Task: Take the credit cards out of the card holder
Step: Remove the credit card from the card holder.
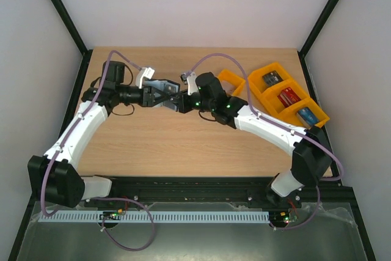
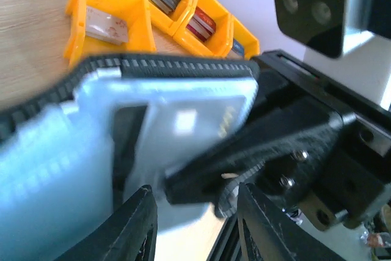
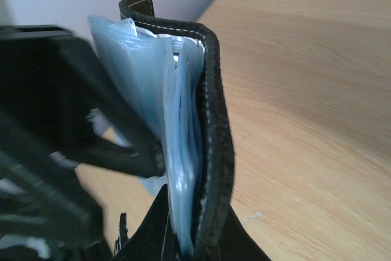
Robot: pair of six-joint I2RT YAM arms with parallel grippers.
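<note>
The card holder, black with pale blue-grey clear pockets, stands on edge above the table, and my right gripper is shut on its lower end. The left wrist view shows its dark toothed edge and a pale card inside a pocket. My left gripper faces the pockets with its jaws apart. A pale pocket edge reaches between them, with no contact showing. From above, both grippers meet at the table's middle back.
Orange trays stand at the back right, with a dark card, a red card and a blue card in their compartments. A smaller orange tray stands just right of the right wrist.
</note>
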